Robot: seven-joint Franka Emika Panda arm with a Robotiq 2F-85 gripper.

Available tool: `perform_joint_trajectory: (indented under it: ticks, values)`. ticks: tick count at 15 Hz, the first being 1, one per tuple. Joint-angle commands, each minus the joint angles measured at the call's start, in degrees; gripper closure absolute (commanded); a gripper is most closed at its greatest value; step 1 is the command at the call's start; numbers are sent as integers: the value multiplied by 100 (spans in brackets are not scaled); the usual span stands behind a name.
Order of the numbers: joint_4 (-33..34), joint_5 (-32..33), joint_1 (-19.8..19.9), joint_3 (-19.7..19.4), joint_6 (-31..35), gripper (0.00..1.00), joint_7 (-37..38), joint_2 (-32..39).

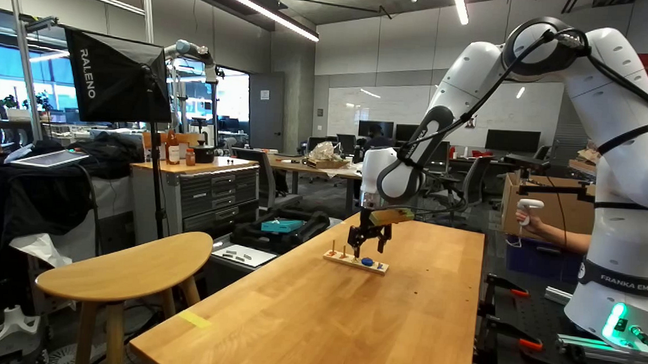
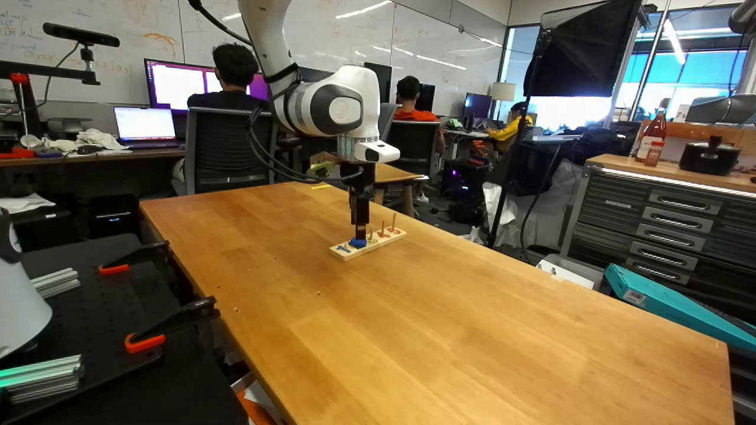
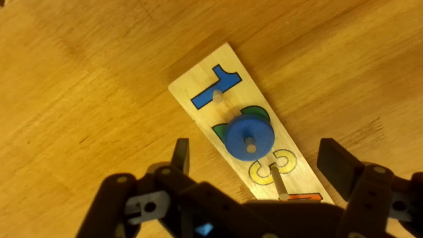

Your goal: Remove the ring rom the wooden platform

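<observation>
Only the wrist view clearly shows numbers [image 3: 228, 80] on the wooden platform [image 3: 244, 94]; the blue ring [image 3: 249, 127] seemingly sits just below the gripper [image 3: 256, 155], fingers [image 3: 337, 165] apart.

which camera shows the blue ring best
The wrist view: it looks down on the blue ring from close up, with the peg poking through it plain to see. Both exterior views show it only as a small blue spot on the wooden platform.
</observation>
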State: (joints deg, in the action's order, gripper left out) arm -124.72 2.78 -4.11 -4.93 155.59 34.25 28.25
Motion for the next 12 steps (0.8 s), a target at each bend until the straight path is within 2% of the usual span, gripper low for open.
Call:
perform_joint_trajectory:
  ticks: [1,4,5,6,12]
  values:
    - [219,-230,-102,-121,117,0,-125,242]
    - [275,-276,-100,-126,125,0,-129,343]
    - [292,-262,-110,-141,132,16,-144,380]
    - [310,-253,-119,-155,156,27,-139,418]
    - [435,-336,-100,-164,200,74,-155,533]
